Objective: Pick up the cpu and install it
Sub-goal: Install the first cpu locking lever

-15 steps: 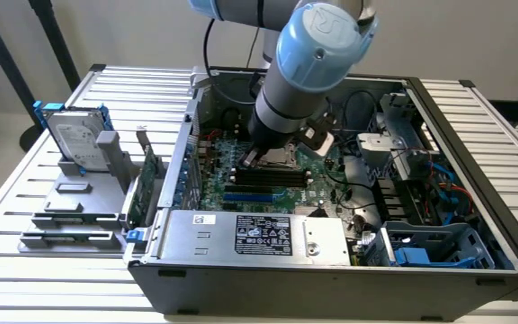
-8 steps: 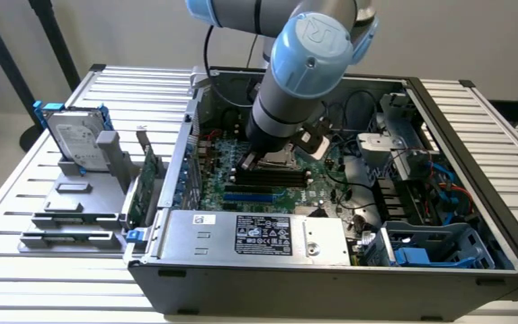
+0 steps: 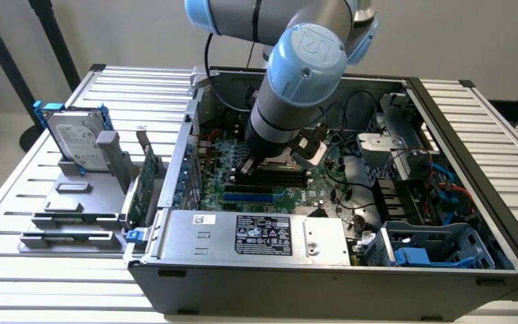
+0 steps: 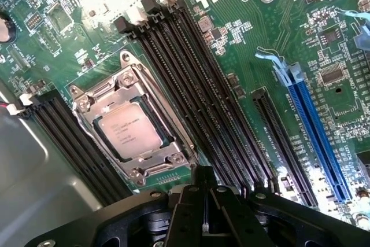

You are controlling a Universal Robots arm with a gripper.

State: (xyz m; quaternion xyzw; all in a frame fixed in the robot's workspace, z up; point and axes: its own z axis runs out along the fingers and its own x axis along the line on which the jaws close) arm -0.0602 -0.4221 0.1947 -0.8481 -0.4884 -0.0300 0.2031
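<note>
Gripper (image 4: pixel 206 198): fingers closed, nothing held, poised over the motherboard (image 4: pixel 277 44) beside the memory slots (image 4: pixel 196 96).
Cpu (image 4: pixel 128 129): seated in its socket frame (image 4: pixel 130 122), at ten o'clock from the fingertips.
Risk, judged: a low sideways move could knock slot latches or scrape the frame.
Legible: "DELL" on the board.
</note>
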